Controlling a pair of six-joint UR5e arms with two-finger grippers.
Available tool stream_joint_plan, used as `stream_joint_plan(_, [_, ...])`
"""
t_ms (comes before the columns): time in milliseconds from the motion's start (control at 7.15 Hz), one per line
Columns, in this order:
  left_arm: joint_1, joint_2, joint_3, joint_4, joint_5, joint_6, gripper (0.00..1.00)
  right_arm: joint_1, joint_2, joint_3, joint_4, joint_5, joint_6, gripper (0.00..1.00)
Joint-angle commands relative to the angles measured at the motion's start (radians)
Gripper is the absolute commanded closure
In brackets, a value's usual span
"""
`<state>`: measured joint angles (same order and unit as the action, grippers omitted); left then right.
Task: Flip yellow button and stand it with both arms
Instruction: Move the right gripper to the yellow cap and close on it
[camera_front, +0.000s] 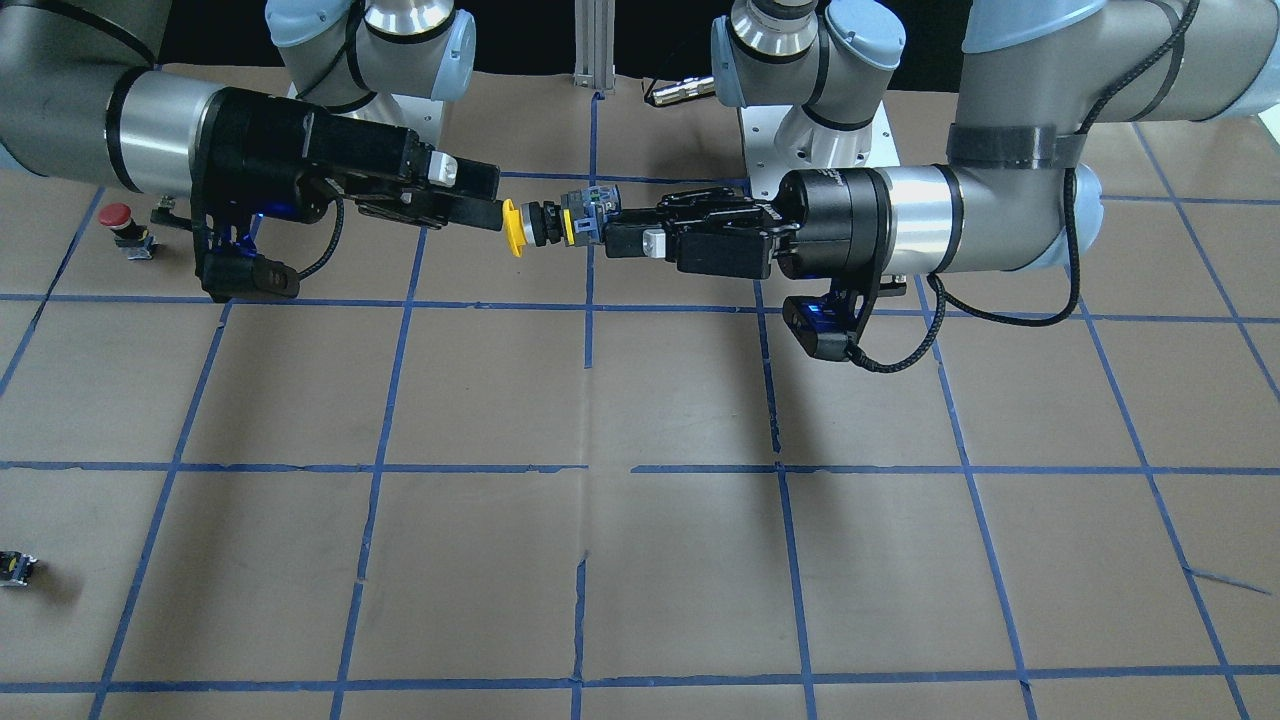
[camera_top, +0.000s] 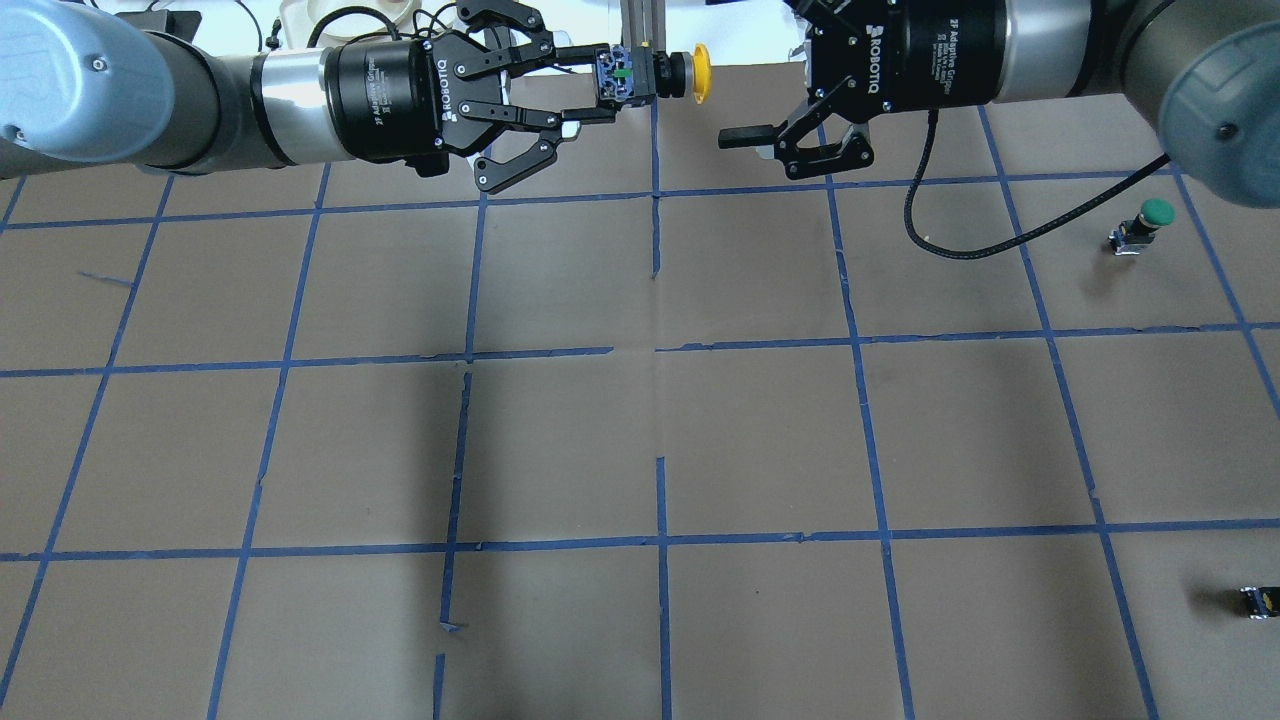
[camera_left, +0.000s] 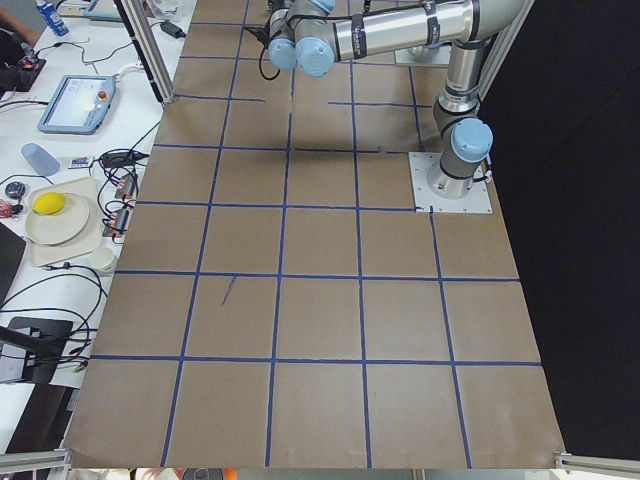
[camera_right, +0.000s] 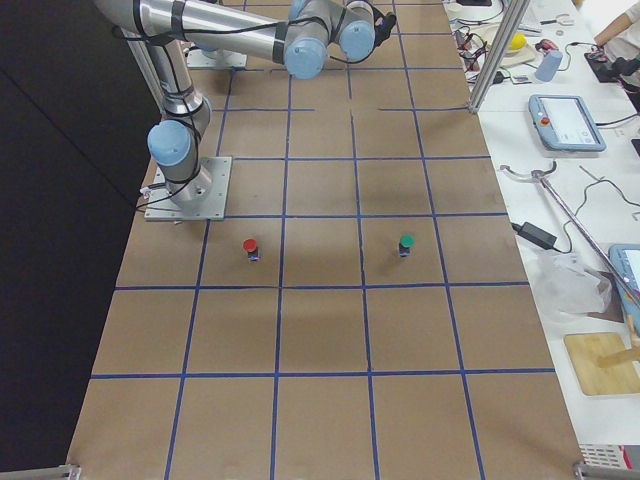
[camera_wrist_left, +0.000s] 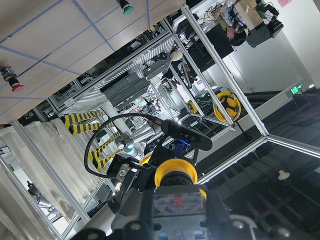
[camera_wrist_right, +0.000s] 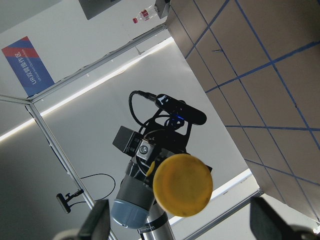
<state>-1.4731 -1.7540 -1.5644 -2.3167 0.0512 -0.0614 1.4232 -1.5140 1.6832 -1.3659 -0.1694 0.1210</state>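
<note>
**Item:** yellow button (camera_front: 545, 225).
**Location:** in the air over the table (camera_front: 640, 560), between the two grippers and clear of the surface.
**Attitude:** long axis level, along the line from one gripper to the other. Cap (camera_top: 701, 73) toward the right arm, base (camera_top: 620, 80) toward the left.

**Left gripper** (camera_top: 603, 85): fingers clamped on the base, the only hold on the button.

**Right gripper** (camera_front: 496, 195): fingers spread wide, nothing in them. Its wrist view shows the cap face-on, centred between the two fingers (camera_wrist_right: 97, 222). In the front view the fingertips sit just beside the cap's rim; whether they touch cannot be told.

**Governing relation:** the cap points straight into the open right jaws, with the button's axis in line with that gripper's reach. The right gripper is the free one and the nearer to the cap. The likely next step is a straight advance along the axis, closing on cap or collar before the left lets go. An off-axis push could tilt the button in the left grip.

**Also present:** red button (camera_front: 118, 222) and green button (camera_top: 1152, 212), both upright on the table, well apart from the handover.
</note>
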Motion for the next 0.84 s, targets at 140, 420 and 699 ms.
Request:
stream_joint_plan(140, [-0.003, 0.002, 0.001, -0.003, -0.002, -0.003, 0.99, 0.000, 0.014, 0.000, -0.036, -0.001, 0.002, 0.06])
stream_joint_plan(420, [-0.007, 0.005, 0.003, -0.003, -0.002, -0.003, 0.98, 0.000, 0.014, 0.001, -0.035, 0.001, 0.002, 0.38])
stream_joint_plan(699, [-0.007, 0.005, 0.003, -0.003, -0.002, -0.003, 0.98, 0.000, 0.014, 0.003, -0.033, -0.002, 0.002, 0.68])
